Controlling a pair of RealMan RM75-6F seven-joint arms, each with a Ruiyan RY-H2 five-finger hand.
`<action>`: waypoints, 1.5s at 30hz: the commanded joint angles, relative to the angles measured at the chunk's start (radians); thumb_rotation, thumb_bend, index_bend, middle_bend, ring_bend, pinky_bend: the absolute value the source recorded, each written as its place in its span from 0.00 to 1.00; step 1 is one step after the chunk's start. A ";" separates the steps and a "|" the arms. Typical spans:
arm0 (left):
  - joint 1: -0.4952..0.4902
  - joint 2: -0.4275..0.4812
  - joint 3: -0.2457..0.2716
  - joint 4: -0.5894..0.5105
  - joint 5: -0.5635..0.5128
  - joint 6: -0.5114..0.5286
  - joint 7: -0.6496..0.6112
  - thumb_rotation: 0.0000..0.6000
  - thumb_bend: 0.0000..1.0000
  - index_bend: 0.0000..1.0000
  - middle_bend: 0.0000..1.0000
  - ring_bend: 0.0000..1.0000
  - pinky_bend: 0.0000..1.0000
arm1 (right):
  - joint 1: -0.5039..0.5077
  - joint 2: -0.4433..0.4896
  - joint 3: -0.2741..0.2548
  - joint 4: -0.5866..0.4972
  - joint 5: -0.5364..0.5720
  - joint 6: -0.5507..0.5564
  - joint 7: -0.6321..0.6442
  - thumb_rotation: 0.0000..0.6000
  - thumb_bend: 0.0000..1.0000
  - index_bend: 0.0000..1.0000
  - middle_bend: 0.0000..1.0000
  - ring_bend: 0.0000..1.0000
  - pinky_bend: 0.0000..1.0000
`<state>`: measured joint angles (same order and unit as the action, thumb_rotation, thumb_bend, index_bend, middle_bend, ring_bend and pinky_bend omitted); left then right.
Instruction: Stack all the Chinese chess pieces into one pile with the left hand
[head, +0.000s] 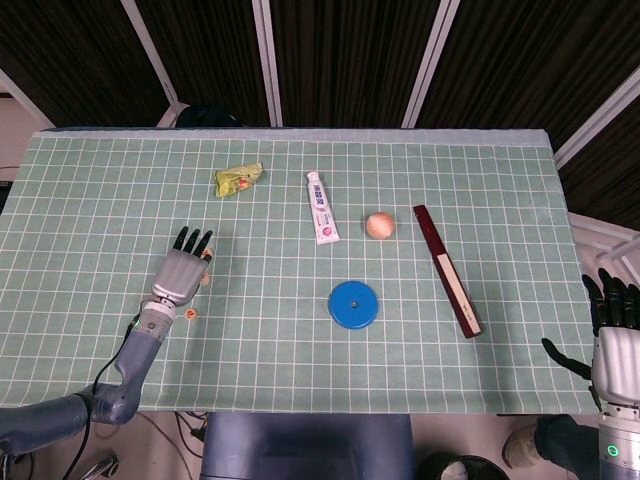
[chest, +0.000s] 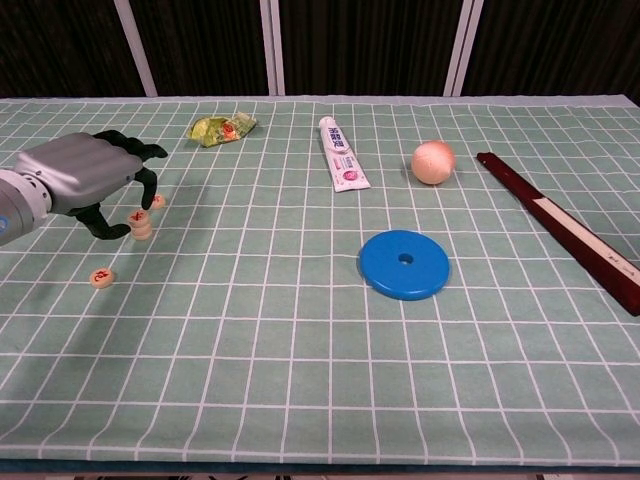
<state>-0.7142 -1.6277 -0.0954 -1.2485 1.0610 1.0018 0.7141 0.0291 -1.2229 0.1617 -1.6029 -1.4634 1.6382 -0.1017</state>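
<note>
Wooden stacked pieces (chest: 141, 224) under left hand (chest: 85, 177) fingertips, prob. pinched; grip unclear.

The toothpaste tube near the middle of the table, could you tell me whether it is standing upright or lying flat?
Lying flat: the toothpaste tube rests lengthwise on the table, cap end toward the far edge.

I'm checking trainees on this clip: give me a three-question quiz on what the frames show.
1. True or false: the left hand is at a small stack of chess pieces.
2. Which lies nearest the blue disc? A) snack packet B) peach C) lone piece
3. Fill in: the right hand is ___ the table's right edge.

Key: 1 true; 2 B; 3 beyond.
</note>
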 joint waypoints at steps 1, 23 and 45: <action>0.000 0.002 0.000 -0.005 -0.002 0.000 0.004 1.00 0.31 0.42 0.00 0.00 0.00 | 0.000 0.000 0.000 0.000 0.000 0.000 -0.001 1.00 0.23 0.10 0.01 0.00 0.00; 0.007 0.016 0.004 -0.039 -0.012 0.026 0.046 1.00 0.31 0.43 0.00 0.00 0.00 | -0.001 -0.001 0.002 0.000 0.001 0.004 0.000 1.00 0.23 0.10 0.01 0.00 0.00; 0.170 0.216 0.151 -0.249 0.294 0.198 -0.219 1.00 0.25 0.38 0.00 0.00 0.00 | -0.002 -0.001 0.001 -0.003 -0.002 0.006 -0.002 1.00 0.23 0.10 0.01 0.00 0.00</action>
<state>-0.5592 -1.4061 0.0422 -1.5231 1.3394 1.1956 0.5256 0.0267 -1.2244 0.1627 -1.6060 -1.4651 1.6442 -0.1032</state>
